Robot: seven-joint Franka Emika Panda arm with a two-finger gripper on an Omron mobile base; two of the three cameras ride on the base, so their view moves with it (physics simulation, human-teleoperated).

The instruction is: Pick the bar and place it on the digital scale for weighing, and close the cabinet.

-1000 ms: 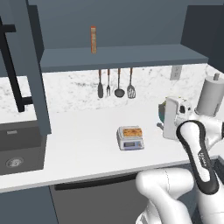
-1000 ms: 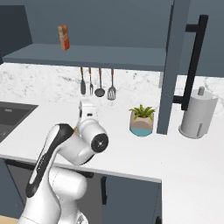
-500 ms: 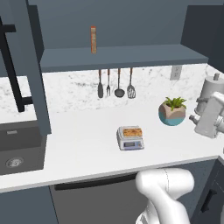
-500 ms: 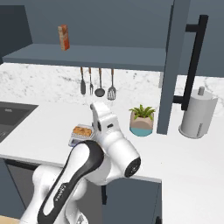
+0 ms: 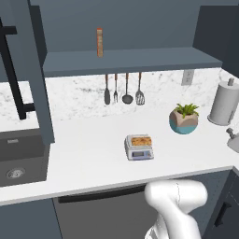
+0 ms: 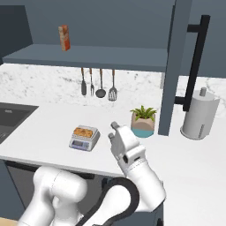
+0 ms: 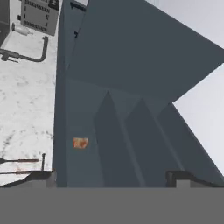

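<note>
The golden-brown bar (image 5: 139, 140) (image 6: 84, 131) lies flat on the plate of the light-grey digital scale (image 5: 139, 152) (image 6: 81, 143), mid-counter. My gripper (image 6: 113, 131) hovers open and empty over the counter, right of the scale and in front of a potted plant. In the hand view its fingertips (image 7: 43, 177) stand wide apart, looking up at the underside of the cabinet (image 7: 131, 65). The slate-blue cabinet's doors stand open: one at the left (image 5: 33, 70) with its black handle (image 5: 14, 70), one at the right (image 6: 176, 66) with its handle (image 6: 197, 62).
A tall orange box (image 5: 99, 42) (image 6: 64, 37) stands on the cabinet shelf. Utensils (image 5: 126, 88) hang on the wall. A potted plant (image 6: 143, 121) and a paper towel roll (image 6: 199, 115) sit at the right, a sink (image 5: 18, 163) at the left.
The arm has swung to the right, carrying the gripper away from the scale toward the plant and the right cabinet door. The bar stays on the scale.
</note>
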